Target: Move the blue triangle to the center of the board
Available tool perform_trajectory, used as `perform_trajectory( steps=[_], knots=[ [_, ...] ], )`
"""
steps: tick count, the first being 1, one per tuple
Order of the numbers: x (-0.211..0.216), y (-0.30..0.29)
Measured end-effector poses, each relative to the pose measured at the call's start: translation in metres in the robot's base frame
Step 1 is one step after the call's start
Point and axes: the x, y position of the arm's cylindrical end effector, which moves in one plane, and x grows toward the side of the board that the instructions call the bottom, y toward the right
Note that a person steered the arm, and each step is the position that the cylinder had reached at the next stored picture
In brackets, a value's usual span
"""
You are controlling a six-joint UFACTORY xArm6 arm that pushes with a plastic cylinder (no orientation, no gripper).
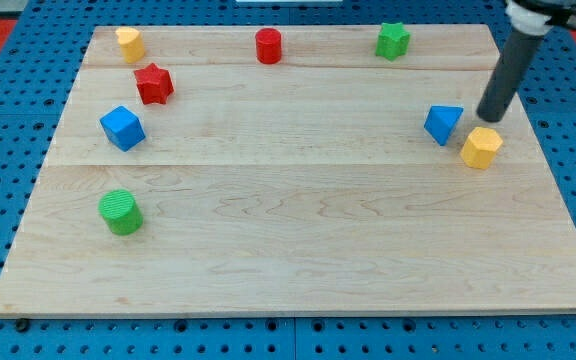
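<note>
The green cylinder [121, 212] sat nearest. My tip [488, 118], no pincer, approached right of the blue triangle [443, 123]; next, push leftward.

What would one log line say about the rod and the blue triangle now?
tip: right of blue triangle, above yellow hexagon | contact: cannot tell | blue triangle: at board's right side, not centered

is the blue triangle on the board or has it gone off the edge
On the board. The blue triangle sits on the wood near the view's right edge, beside the yellow block, with my tip just to its right.
</note>
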Motion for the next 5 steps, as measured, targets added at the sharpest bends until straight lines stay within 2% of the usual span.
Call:
perform_trajectory(
  steps=[1,2,3,4,5],
  knots=[
    [-0.005,-0.114],
    [-0.014,-0.160],
    [-0.025,-0.173],
    [0.035,-0.185],
    [0.057,-0.187]
  ],
)
